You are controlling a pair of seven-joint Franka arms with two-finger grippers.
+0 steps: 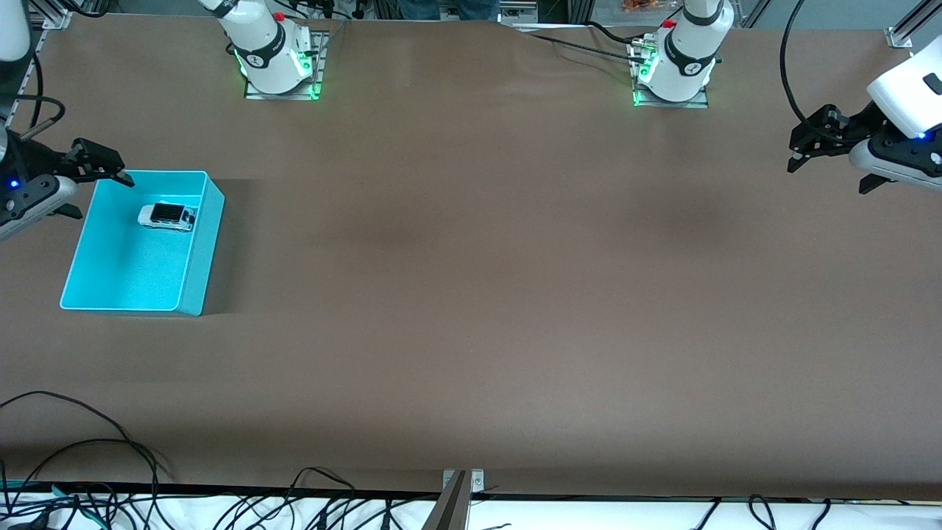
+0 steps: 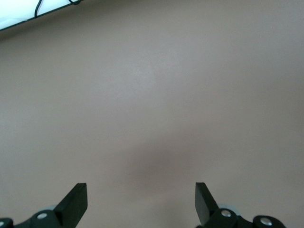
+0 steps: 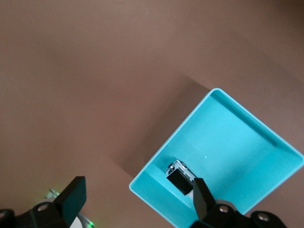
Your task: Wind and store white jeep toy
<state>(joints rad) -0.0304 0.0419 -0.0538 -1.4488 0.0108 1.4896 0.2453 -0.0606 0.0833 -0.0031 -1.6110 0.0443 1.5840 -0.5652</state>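
Front view: the brown bench (image 1: 471, 294) carries a turquoise bin (image 1: 200, 250) near the edge at the right arm's end. The white jeep toy (image 1: 168, 216) lies inside that bin, on its floor, in the part of the bin farther from the front camera and close to the bin's wall on the side toward the middle of the bench. The right claw (image 1: 99, 188) hangs over the bin's corner that is farthest from the camera and nearest the bench's end edge; its fingers are spread and hold nothing. The left claw (image 1: 828, 171) hangs over bare bench surface by the edge at the left arm's end, well apart from the bin, fingers also spread and empty. Loose black cables (image 1: 88, 456) lie along the bench edge nearest the camera.

Left wrist view: the two dark fingertips (image 2: 76, 202) of the left claw stand wide apart over plain brown bench surface, nothing between them.

Right wrist view: the right claw's fingertips (image 3: 71, 194) are spread wide. Below them the turquoise bin (image 3: 256, 123) shows open-topped, with the white jeep toy (image 3: 180, 176) on its floor near one of the bin's corners, partly hidden by one fingertip. The toy is not between the fingers.
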